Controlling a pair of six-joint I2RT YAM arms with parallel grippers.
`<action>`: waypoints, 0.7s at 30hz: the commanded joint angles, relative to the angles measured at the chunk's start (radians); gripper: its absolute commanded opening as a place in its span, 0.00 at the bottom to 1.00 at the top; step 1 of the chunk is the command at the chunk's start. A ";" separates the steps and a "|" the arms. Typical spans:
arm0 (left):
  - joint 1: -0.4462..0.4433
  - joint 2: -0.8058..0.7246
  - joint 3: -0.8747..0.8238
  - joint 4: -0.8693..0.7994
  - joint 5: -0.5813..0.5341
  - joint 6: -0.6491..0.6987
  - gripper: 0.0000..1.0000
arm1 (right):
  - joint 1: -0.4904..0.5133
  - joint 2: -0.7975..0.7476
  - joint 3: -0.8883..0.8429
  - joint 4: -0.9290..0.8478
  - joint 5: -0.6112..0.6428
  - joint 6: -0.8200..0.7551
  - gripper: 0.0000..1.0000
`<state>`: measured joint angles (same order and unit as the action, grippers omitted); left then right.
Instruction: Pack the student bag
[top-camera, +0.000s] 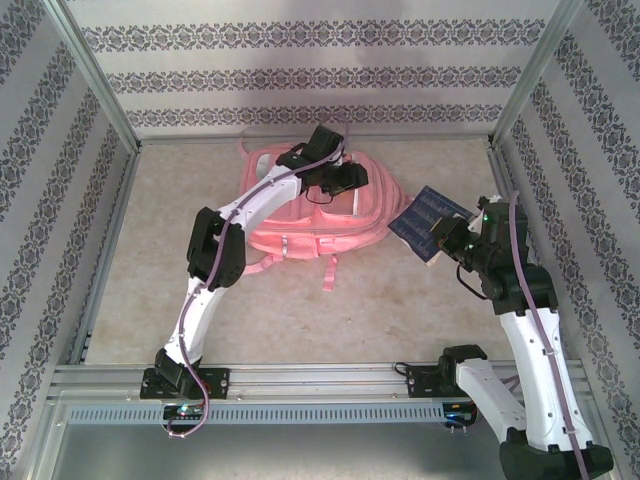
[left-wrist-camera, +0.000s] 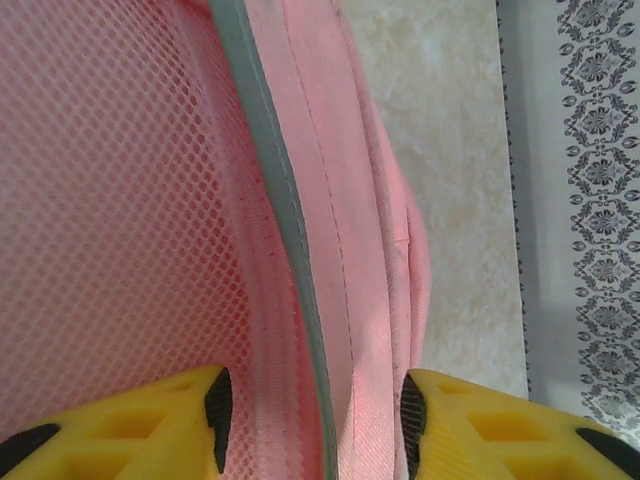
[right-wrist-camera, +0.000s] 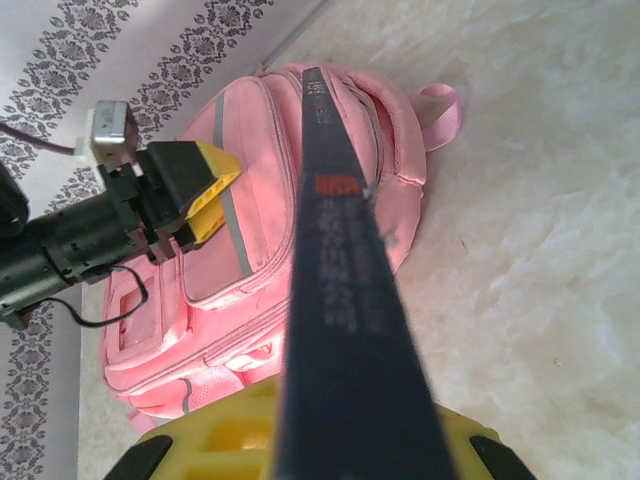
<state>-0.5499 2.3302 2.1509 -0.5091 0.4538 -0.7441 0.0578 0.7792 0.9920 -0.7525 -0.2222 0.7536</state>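
Note:
The student bag (top-camera: 310, 235) is a big pink backpack lying flat at the middle back of the table. My left gripper (top-camera: 350, 180) hovers over its upper right part. In the left wrist view this gripper (left-wrist-camera: 315, 415) stands open astride a raised pink fold with grey trim (left-wrist-camera: 290, 250); mesh fabric (left-wrist-camera: 120, 200) lies to the left. My right gripper (top-camera: 450, 240) is just right of the bag, shut on a dark blue book (top-camera: 425, 215). The right wrist view shows the book (right-wrist-camera: 335, 280) edge-on between the yellow fingers, with the bag (right-wrist-camera: 260, 150) and left gripper (right-wrist-camera: 195, 190) beyond.
Patterned walls (top-camera: 300, 75) close in the back and both sides, with metal posts (top-camera: 95, 70) at the corners. A metal rail (top-camera: 320, 380) runs along the near edge. A pink strap (top-camera: 330, 270) trails from the bag toward the front. Beige table surface (top-camera: 170, 200) lies left of the bag.

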 joint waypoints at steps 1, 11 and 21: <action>-0.003 0.004 0.024 0.094 0.075 -0.030 0.44 | -0.011 -0.008 -0.021 0.020 -0.052 -0.018 0.00; -0.003 -0.005 0.041 0.064 0.082 0.018 0.35 | -0.015 -0.002 -0.069 0.051 -0.077 -0.003 0.00; -0.002 -0.015 0.069 -0.010 0.053 0.085 0.34 | -0.018 0.028 -0.070 0.073 -0.093 -0.002 0.00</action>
<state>-0.5476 2.3390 2.1792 -0.5014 0.4942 -0.7128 0.0540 0.8082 0.9260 -0.7334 -0.2878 0.7528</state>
